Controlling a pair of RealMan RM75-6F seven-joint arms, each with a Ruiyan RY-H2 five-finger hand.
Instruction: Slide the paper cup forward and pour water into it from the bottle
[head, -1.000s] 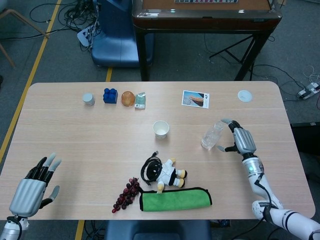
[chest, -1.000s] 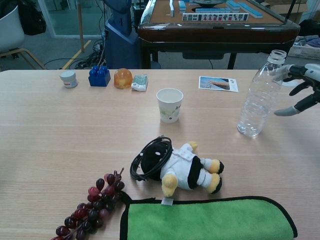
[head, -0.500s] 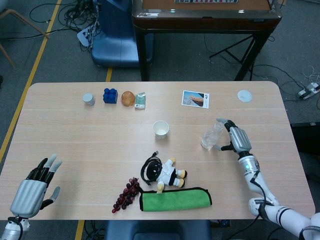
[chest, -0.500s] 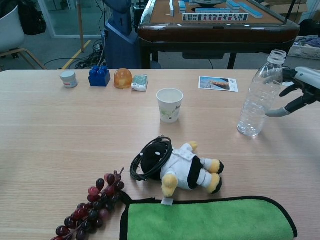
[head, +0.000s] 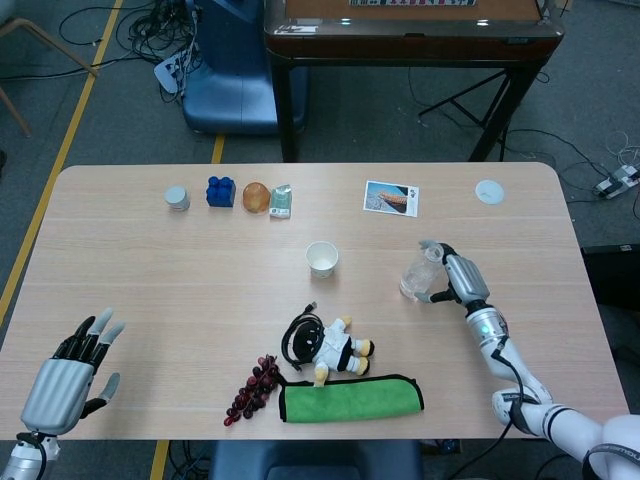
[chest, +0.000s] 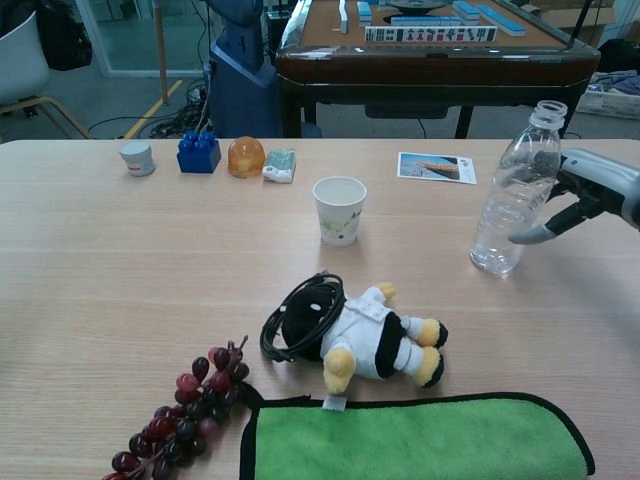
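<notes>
Over the last second the right hand (chest: 590, 195) has been brought leftward against the bottle (chest: 512, 190); a gap seen between fingers and plastic a second ago is now closed. In the chest view one finger lies behind the bottle's upper body and the thumb reaches across its lower front, so the bottle is wrapped but, by judgement, not yet firmly clamped. The bottle has been nudged slightly left and is still standing on the table (chest: 120, 300), upright or very nearly so.

Implication: the pour is being prepared, while the paper cup (chest: 339, 210) has not visibly been moved in either view. The slide forward is judged still outstanding.

Bottle: clear, ribbed plastic, uncapped, a small amount of water low in the body as far as can be told. It stands right of centre, well apart from the cup.

Cup: white with a faint print on its side, open mouth up, apparently empty, near the table centre, just beyond the plush toy (chest: 360, 335).

The left hand (head: 70, 370) is held at the near left corner, fingers spread, nothing grasped, well apart from the cup
</notes>
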